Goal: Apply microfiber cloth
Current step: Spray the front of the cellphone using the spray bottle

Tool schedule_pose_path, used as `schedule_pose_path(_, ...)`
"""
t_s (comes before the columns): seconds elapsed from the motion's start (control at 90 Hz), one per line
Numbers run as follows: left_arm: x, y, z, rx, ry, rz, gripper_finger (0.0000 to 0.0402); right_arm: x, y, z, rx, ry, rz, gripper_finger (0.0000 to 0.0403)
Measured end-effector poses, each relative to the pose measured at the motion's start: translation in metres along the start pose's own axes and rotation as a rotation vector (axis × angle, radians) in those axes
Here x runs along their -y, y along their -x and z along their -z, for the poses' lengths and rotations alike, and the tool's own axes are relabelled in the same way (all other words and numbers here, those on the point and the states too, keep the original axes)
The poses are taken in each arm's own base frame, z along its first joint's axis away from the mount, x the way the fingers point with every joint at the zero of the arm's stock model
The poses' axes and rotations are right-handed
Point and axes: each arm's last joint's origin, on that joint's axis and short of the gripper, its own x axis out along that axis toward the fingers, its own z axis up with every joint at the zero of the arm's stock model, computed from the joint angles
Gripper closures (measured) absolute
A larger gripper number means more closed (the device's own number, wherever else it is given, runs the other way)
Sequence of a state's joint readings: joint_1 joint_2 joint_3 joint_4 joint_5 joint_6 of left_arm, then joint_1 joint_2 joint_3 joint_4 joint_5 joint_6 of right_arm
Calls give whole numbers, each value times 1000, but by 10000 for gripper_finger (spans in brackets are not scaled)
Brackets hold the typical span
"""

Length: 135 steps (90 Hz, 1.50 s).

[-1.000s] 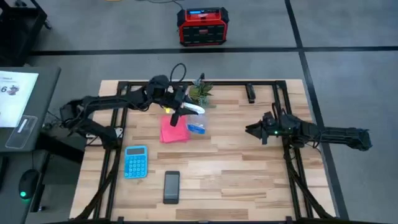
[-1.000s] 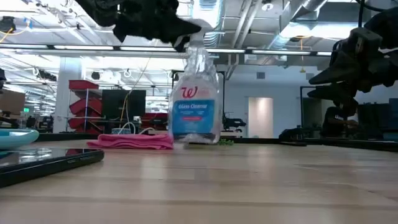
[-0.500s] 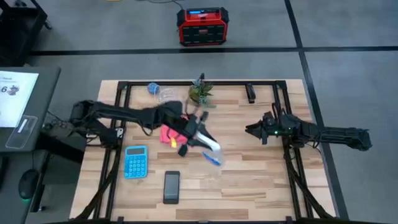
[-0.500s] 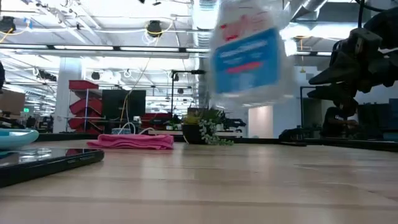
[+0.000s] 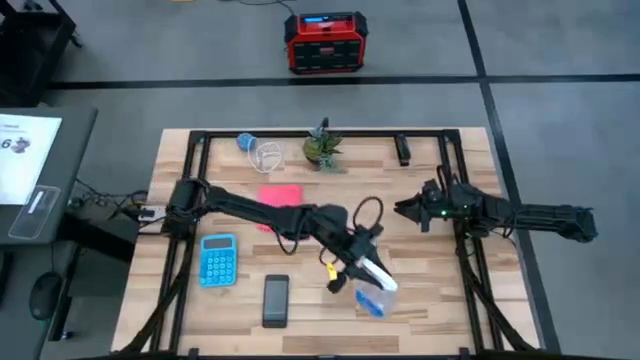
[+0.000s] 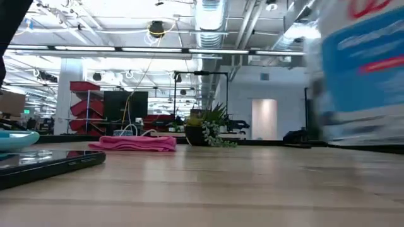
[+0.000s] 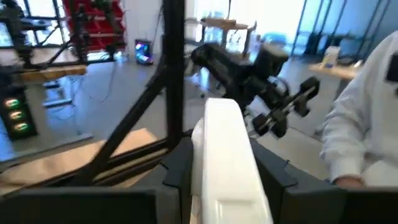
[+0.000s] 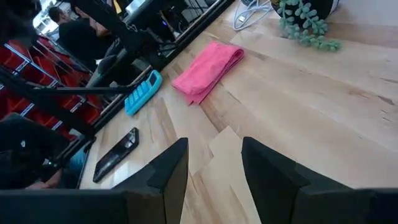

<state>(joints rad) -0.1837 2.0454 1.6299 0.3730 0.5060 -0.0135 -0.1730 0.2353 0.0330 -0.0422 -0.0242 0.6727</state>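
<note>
- Left gripper point(image 5: 352, 268) clamped on spray bottle point(image 5: 372, 291), stretched over table point(image 5: 420, 290) front; phone point(image 5: 276, 299) nearby.
- Microfiber cloth point(image 5: 281, 196) folded flat, well behind, untouched.
- Right gripper point(image 5: 404, 209) parted, idle, nearer cloth.
- Suggest: park bottle upright clear of cloth, then pinch one cloth edge.

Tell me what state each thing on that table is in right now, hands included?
Microfiber cloth: folded, lying flat, untouched.
Spray bottle: gripped by its white head, carried over the table's front.
Left hand: shut on the spray bottle.
Right hand: open, empty, waiting at the table's right.
Phone: flat, screen dark.
Calculator: lying flat.
Potted plant: upright.
</note>
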Motion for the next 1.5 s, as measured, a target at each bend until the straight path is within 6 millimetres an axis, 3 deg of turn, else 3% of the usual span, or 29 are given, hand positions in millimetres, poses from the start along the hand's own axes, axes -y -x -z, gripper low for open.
schedule_pose_path(0.378,2,-7,14,-78,-36,-49,310,0,0,0,-1,0,0,264)
schedule_pose_path(0.744,6,-8,12,-64,-66,-59,145,0,0,0,-2,0,0,264)
schedule_pose_path(0.878,6,-3,-2,-45,-86,-43,100,0,0,0,-2,0,1,264)
schedule_pose_path(1.033,6,20,-39,-6,-145,-66,86,0,0,0,0,0,-1,264)
schedule_pose_path(1.256,10,79,-83,-95,-131,-128,89,0,0,0,1,0,-2,264)
schedule_pose_path(1.344,14,103,-79,-172,-94,-203,92,0,0,0,1,0,-3,264)
schedule_pose_path(1.5,28,137,-45,-242,-28,-392,96,0,0,0,1,0,-3,264)
